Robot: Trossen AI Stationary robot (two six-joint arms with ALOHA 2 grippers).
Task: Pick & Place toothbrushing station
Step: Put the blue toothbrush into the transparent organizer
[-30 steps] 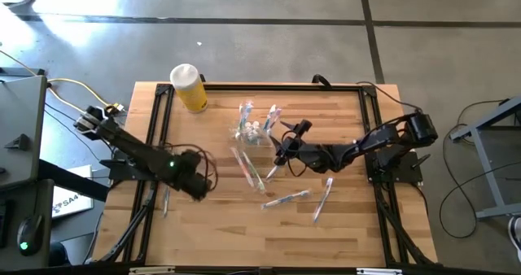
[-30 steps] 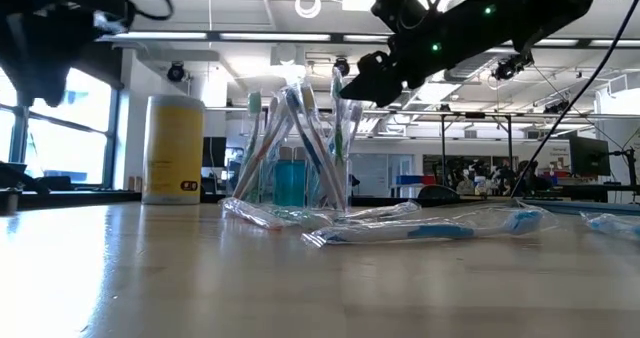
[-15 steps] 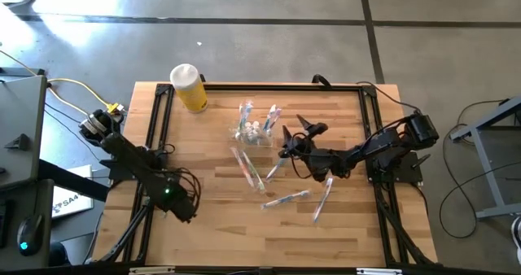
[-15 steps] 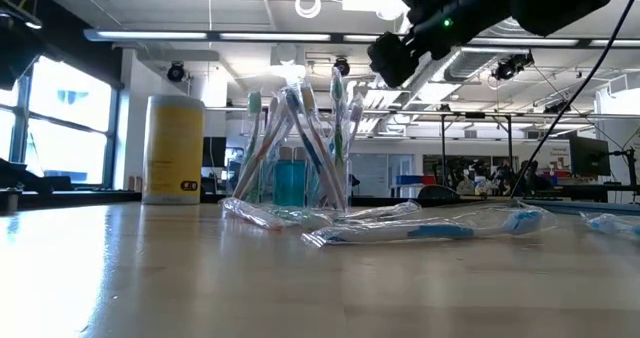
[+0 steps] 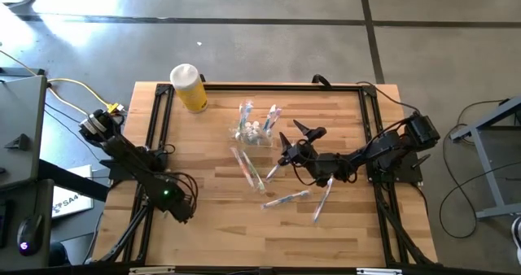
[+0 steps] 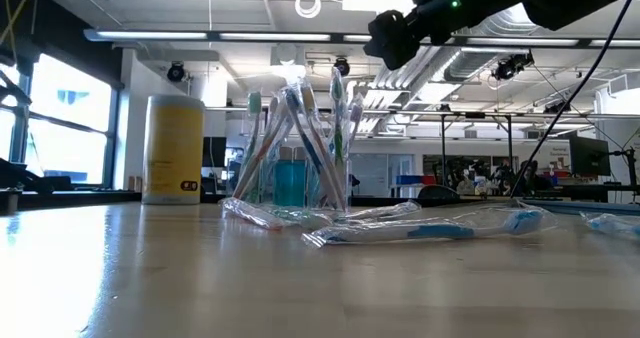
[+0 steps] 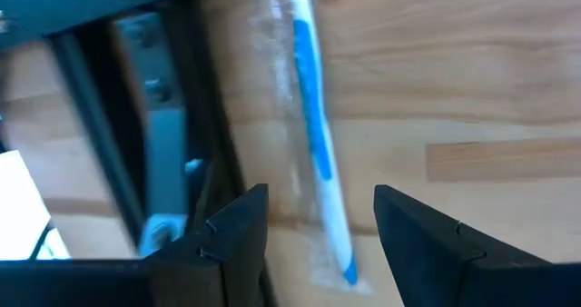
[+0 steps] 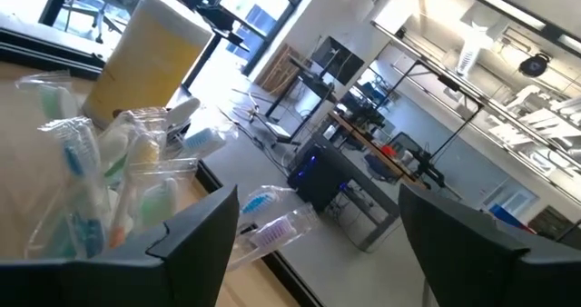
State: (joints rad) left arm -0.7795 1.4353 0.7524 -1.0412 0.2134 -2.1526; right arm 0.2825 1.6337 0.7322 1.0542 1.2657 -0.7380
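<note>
The clear holder cup (image 5: 253, 130) stands upright at the table's middle-far part with several pastel toothbrushes leaning in it; it also shows in the low view (image 6: 291, 175) and the right wrist view (image 8: 86, 193). Several wrapped toothbrushes lie flat on the table (image 5: 247, 168) (image 5: 286, 199) (image 5: 323, 197). My right gripper (image 5: 294, 137) is open and empty, raised just right of the cup (image 6: 392, 36). My left gripper (image 5: 175, 204) is open just right of the table's left rail, above a wrapped blue toothbrush (image 7: 313, 134) that lies on the wood.
A yellow cylinder with a white cap (image 5: 189, 88) stands at the far left corner, behind the cup (image 6: 172, 148). A black frame rail (image 5: 155, 145) runs along the table's left side, another along the right (image 5: 373, 137). Cables lie left of the table.
My left gripper has swung from the table's left-middle toward the near left edge, just right of the rail. My right gripper has risen and tipped upward beside the cup. The cup and the loose toothbrushes have kept still.
</note>
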